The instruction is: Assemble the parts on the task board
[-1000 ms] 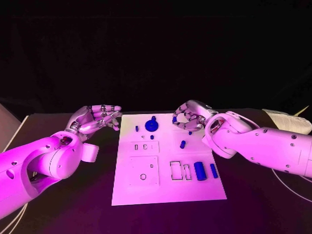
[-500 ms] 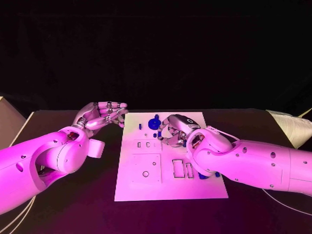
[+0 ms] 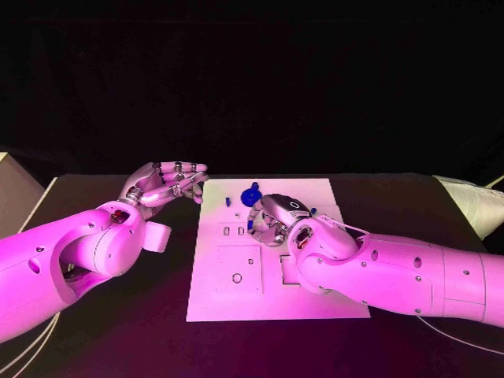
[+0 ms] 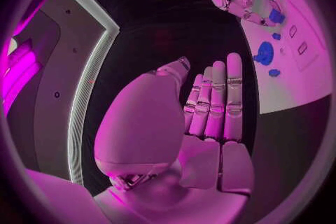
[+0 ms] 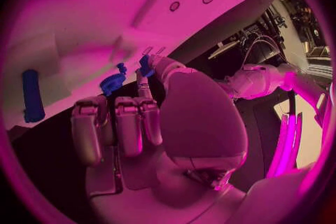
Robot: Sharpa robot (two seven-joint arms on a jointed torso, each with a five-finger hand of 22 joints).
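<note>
My right hand [image 3: 277, 219] has swung in over the task board [image 3: 320, 303], fingers pinching a small blue part [image 5: 145, 65] for insertion. Left hand [image 3: 161, 186] holds nothing, fingers loosely apart beside the board.

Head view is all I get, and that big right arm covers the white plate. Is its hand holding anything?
Observer: It seems so. The right wrist view shows the right hand pinching a small blue piece at its fingertips, close beside the blue gear.
Operator: Anything else hiding under that arm?
Observer: A long blue cylinder lies on the task board, apart from the hand.
</note>
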